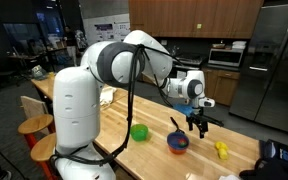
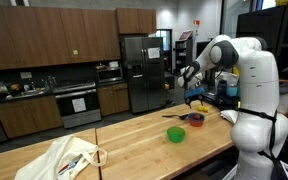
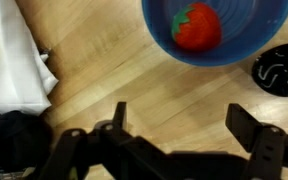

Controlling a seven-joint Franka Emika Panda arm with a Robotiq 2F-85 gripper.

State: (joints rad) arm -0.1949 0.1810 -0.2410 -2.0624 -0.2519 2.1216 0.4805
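Note:
A blue bowl holds a red strawberry-like item; in both exterior views this bowl sits on the wooden table. My gripper hangs above bare wood just short of the bowl, open, with nothing between its dark fingers. In the exterior views the gripper hovers over the table, a little above the bowl and apart from it.
A green bowl stands near the blue one. A black round object lies beside the bowl. A yellow item rests further along the table. White cloth and a white bag lie on the table.

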